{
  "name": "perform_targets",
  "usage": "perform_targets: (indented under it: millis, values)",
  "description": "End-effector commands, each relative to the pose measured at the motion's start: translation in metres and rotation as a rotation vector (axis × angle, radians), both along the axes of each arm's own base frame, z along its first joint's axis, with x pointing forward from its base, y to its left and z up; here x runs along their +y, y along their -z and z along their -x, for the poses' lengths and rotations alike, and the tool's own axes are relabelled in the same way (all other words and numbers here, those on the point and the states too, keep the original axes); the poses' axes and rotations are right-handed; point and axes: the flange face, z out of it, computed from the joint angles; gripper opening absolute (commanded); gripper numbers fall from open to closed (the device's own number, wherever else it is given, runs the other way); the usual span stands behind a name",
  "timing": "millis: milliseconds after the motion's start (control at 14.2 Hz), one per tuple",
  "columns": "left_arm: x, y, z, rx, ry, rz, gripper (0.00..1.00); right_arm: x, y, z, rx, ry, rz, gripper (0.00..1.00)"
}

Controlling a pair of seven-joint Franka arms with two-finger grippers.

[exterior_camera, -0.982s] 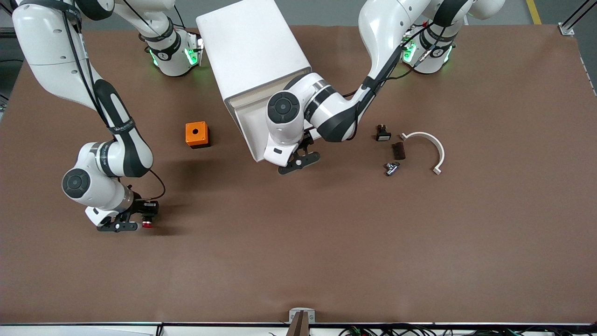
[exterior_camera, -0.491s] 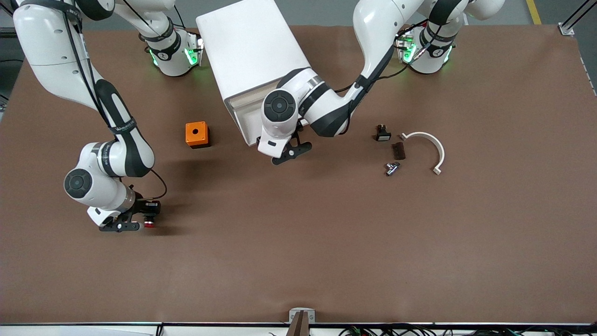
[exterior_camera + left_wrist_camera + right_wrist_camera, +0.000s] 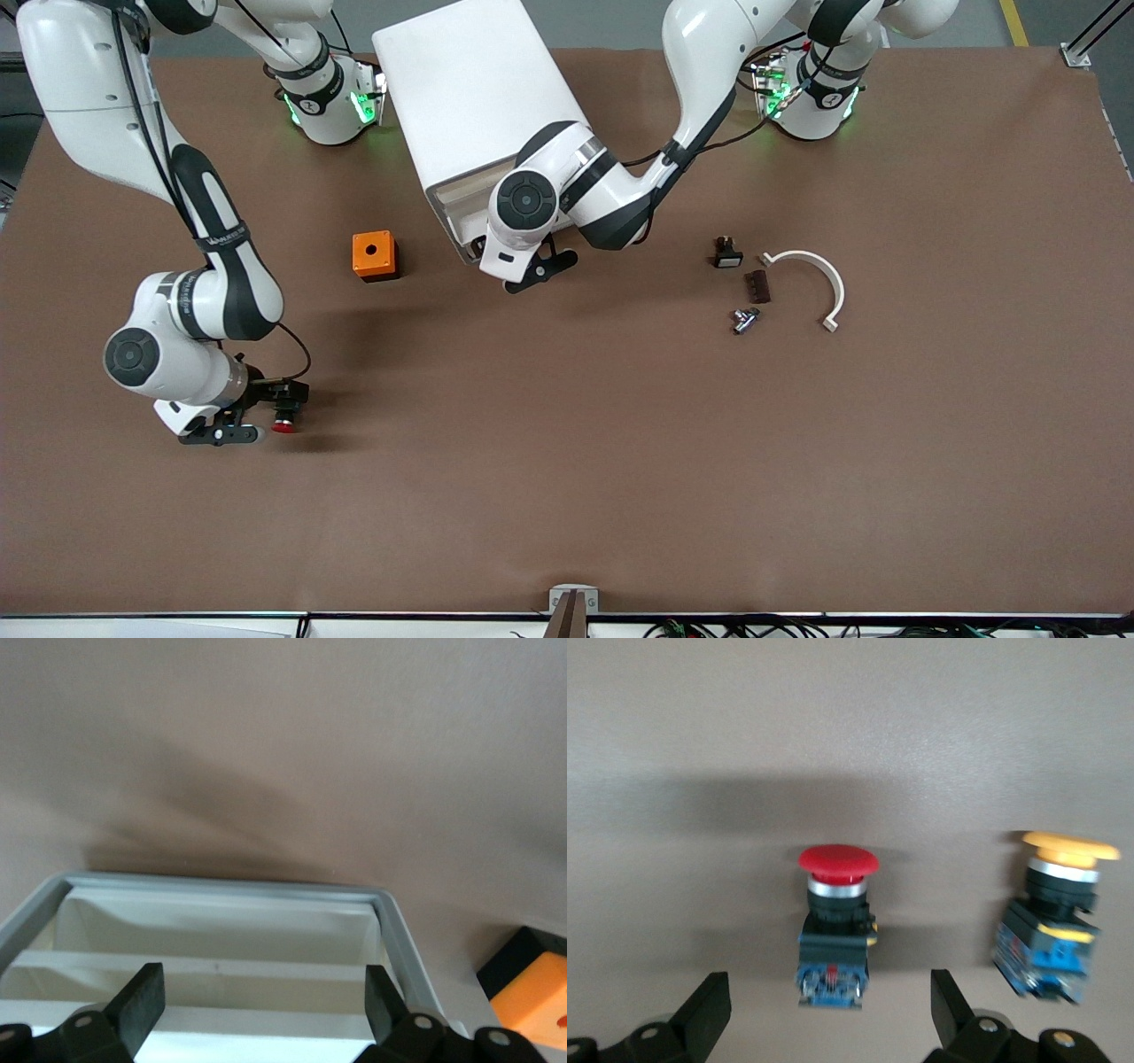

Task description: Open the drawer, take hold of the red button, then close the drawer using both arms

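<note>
The button (image 3: 835, 928), with a red cap, black body and blue rear, lies on its side on the table, just ahead of my right gripper (image 3: 830, 1012). That gripper is open and empty. In the front view the button (image 3: 283, 425) lies beside the right gripper (image 3: 221, 433), toward the right arm's end of the table. My left gripper (image 3: 534, 268) is open at the white cabinet's (image 3: 478, 89) front. The drawer (image 3: 454, 223) stands out only slightly. In the left wrist view the open left gripper (image 3: 263, 1001) is at the stacked off-white drawer fronts (image 3: 221, 935).
An orange-yellow-capped button (image 3: 1057, 920) lies beside the red one. An orange box (image 3: 374, 255) stands next to the cabinet, also in the left wrist view (image 3: 536, 1001). A white curved bracket (image 3: 819, 279) and small dark and metal parts (image 3: 744, 285) lie toward the left arm's end.
The left gripper has moved toward the cabinet and the drawer has slid most of the way in. The right gripper has drawn back a little from the red button.
</note>
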Motion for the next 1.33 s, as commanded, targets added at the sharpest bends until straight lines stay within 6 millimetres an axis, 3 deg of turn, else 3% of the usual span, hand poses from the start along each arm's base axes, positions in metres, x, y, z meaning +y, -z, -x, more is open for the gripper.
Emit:
perform_targets:
  millis: [0,281,491,842,982,1123,1263]
  values:
    - [-0.004,-0.004,0.011,0.057,-0.04,0.019,0.99,0.007,-0.06,0.003,0.038,-0.001,-0.003,1.0]
    - [-0.007,0.004,0.02,0.119,-0.062,0.037,0.99,0.036,-0.126,0.023,0.098,0.002,0.014,1.0]
    - [-0.009,0.01,0.027,0.156,-0.075,0.043,0.99,0.041,-0.176,0.038,0.098,0.003,0.018,1.0]
    - [-0.002,0.01,0.02,0.155,-0.073,0.047,0.99,0.052,-0.285,0.072,0.073,0.029,0.032,1.0]
    - [0.002,0.002,0.012,0.146,-0.085,0.056,0.99,0.051,-0.307,0.078,0.094,0.111,0.036,1.0]
    - [0.016,-0.012,-0.01,0.126,-0.114,0.072,0.99,0.05,-0.318,0.079,0.107,0.127,0.038,1.0]
    - [0.03,-0.042,-0.03,0.093,-0.144,0.099,0.99,0.048,-0.322,0.076,0.097,0.106,0.038,1.0]
